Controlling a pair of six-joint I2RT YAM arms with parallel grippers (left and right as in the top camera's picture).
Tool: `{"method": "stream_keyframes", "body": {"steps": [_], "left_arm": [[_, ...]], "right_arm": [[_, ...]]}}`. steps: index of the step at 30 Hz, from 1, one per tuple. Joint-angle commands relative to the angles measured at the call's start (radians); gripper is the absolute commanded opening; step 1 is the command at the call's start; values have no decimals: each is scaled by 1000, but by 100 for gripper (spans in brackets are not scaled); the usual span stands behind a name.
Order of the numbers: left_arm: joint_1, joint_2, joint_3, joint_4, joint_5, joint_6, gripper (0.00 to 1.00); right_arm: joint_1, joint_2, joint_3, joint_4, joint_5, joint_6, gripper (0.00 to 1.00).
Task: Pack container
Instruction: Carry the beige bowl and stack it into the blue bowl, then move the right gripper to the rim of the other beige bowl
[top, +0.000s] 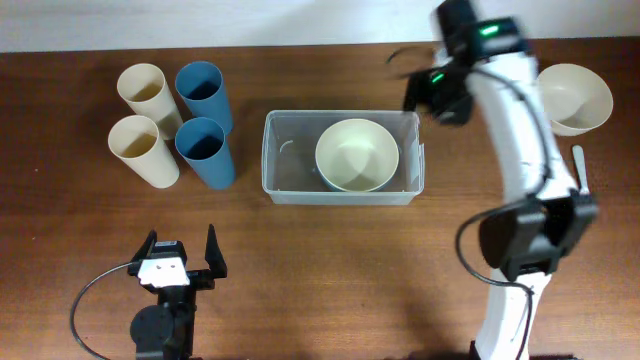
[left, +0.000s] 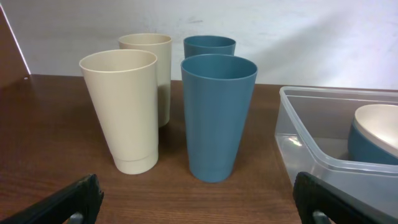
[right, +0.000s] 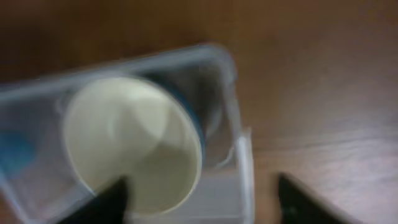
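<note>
Clear plastic container (top: 285, 180) below, cream bowl (top: 357, 155) inside; hovers by its corner with right pincer (top: 432, 98) apart, left pincer (top: 181, 248) apart too.

Four cups (top: 144, 90) (top: 204, 92) (top: 140, 147) (top: 205, 150), two cream bowls (top: 357, 155) (top: 573, 98), one container (top: 285, 125)

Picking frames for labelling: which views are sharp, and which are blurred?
Right wrist view: motion-blurred, with the container and cream bowl smeared. Left wrist view: crisp on the near cream cup and blue cup. Overhead view: sharp and evenly lit.
</note>
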Motion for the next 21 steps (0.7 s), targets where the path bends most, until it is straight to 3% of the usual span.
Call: {"method": "stream_keyframes", "body": {"steps": [1,13,21], "left_arm": [[-2,-1,-1,-7,14,9,100],[-2,-1,-1,-7,14,9,100],[-2,-1,-1,-7,14,9,100]], "right_arm": [[-135,-27,206,-37,-2,5,99],[-543,58,188,-2,8,156,99],[-626,195,188,43,-30,167,99]]}}
